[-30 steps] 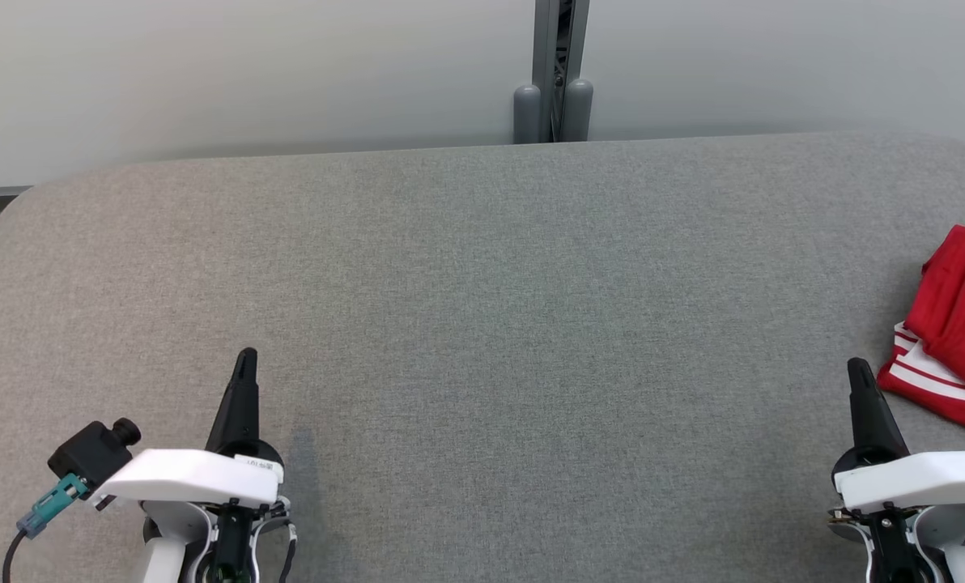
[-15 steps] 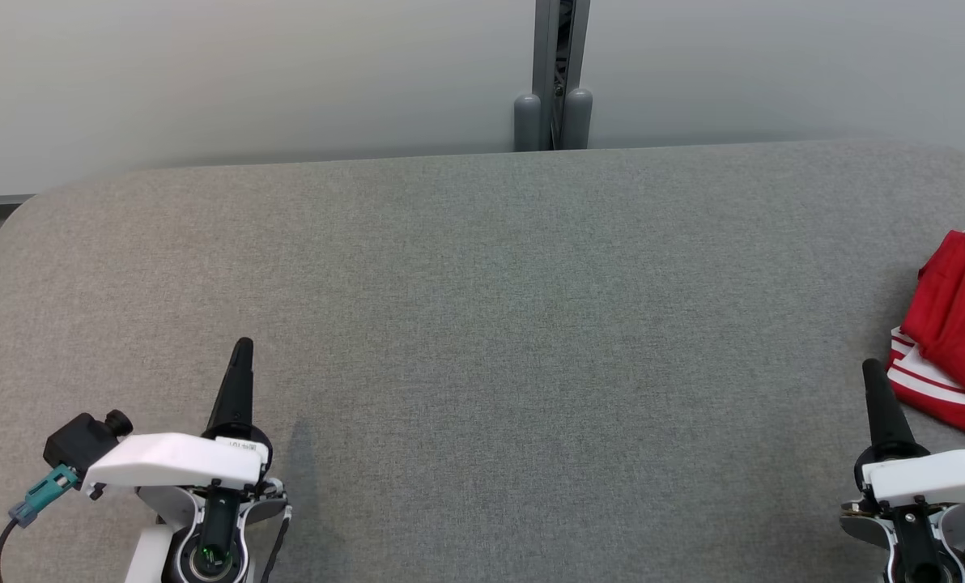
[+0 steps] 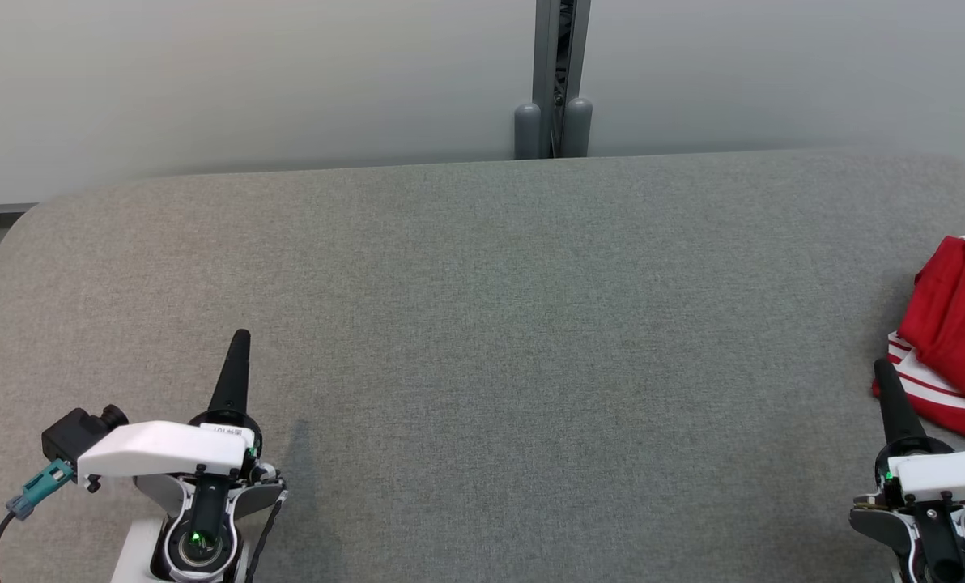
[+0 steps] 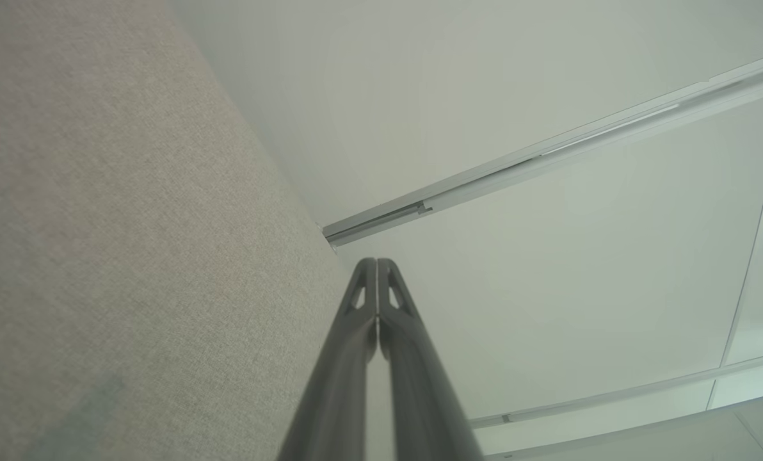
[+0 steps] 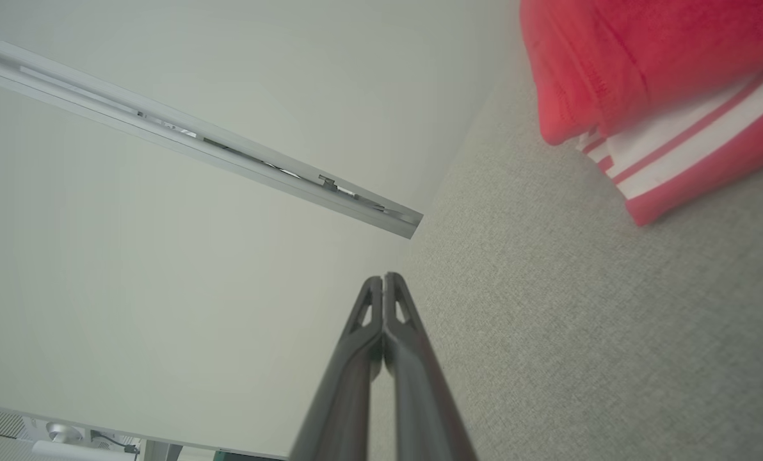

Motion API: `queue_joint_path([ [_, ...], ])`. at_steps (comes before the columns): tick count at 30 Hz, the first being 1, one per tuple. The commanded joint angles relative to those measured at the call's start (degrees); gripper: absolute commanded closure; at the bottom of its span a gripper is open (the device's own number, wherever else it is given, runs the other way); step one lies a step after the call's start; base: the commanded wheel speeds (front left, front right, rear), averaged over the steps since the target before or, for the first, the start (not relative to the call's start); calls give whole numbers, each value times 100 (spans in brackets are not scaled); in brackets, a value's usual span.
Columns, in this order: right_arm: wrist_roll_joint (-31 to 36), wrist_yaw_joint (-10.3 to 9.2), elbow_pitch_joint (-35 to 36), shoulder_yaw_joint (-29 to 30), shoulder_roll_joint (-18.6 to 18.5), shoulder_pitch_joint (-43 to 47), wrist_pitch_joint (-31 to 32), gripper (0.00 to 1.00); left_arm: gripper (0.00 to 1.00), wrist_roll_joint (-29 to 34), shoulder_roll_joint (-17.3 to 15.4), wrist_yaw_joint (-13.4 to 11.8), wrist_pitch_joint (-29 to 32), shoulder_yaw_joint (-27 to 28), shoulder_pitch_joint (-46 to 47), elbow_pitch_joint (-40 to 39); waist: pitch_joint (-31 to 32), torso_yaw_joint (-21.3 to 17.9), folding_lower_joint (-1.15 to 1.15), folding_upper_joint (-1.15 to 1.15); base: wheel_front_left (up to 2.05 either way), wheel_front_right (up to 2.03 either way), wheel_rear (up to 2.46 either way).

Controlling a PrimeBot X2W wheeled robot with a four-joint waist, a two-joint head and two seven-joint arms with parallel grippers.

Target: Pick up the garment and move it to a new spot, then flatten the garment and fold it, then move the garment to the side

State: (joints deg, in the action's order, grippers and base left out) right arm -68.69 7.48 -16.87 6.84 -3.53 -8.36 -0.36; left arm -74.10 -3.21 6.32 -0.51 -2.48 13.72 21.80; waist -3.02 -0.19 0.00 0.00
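Grey fabric tabletop (image 3: pixel 482 324), rounded far corners; pale wall (image 3: pixel 207 81) at 12 o'clock, grey metal post (image 3: pixel 562 48) there, two rounded caps (image 3: pixel 528 121) at its base.

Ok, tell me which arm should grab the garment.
Right. The right end effector is close beside the red garment; the left end effector is far across the grey table. Both are shut, empty.

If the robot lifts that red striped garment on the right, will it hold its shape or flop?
The red garment will probably sag and unfold when lifted: it lies bunched in soft folds. It looks like thin cloth, so likely light. Pushed across the grey fabric surface, it may drag and wrinkle rather than slide.
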Motion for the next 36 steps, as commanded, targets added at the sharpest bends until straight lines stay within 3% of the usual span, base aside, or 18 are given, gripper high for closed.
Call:
queue_joint_path([
  [1,-129,2,38,37,-56,-96,44,100,100,-94,-48,33,37,37,179,-9,5,0,0,0,0,0,0],
  [36,-1855,2,-47,347,-99,-141,457,100,100,-1513,-40,110,481,201,557,442,211,10,0,0,0,0,0],
])
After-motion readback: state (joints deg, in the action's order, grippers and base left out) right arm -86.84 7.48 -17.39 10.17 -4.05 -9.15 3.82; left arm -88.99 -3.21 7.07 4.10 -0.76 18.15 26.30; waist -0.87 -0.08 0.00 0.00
